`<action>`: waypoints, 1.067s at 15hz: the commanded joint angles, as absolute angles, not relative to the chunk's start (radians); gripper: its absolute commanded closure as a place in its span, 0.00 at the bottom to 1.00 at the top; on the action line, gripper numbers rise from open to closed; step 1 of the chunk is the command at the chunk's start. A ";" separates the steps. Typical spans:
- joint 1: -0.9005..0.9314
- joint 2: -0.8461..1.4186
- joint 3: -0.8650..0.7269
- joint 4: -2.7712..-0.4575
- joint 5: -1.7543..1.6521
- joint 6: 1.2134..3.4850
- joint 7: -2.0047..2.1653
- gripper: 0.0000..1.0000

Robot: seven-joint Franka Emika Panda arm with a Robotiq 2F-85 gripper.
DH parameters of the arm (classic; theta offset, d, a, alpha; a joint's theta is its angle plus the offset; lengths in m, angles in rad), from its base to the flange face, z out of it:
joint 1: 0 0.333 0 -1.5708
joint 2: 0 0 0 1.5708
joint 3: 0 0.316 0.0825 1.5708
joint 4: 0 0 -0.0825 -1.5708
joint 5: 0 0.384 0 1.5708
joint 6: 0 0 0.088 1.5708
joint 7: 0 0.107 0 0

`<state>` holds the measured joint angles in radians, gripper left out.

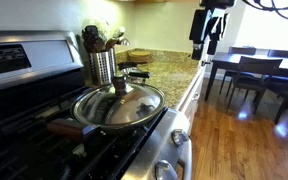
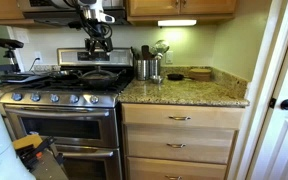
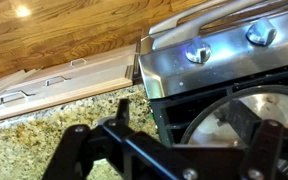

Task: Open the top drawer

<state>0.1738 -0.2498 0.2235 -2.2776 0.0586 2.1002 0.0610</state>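
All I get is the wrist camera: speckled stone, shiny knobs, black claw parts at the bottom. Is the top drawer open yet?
Observer: No. Seen from the front, the top drawer is shut, its face in line with the drawer below it.
Operator: Where is the claw, then?
Observer: The gripper hangs open high above the level of the counter, well above the drawer and touching nothing.
Operator: Is anything on that counter that I'm missing?
Observer: A steel utensil holder, full of utensils, stands on it right beside the stove.
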 commanded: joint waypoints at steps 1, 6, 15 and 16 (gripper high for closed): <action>0.182 -0.249 0.216 -2.276 0.056 2.098 0.063 0.00; 0.182 -0.249 0.216 -2.276 0.056 2.098 0.063 0.00; 0.103 -0.220 0.101 -2.258 0.111 2.146 0.081 0.00; 0.088 -0.210 0.081 -2.254 0.132 2.155 0.089 0.00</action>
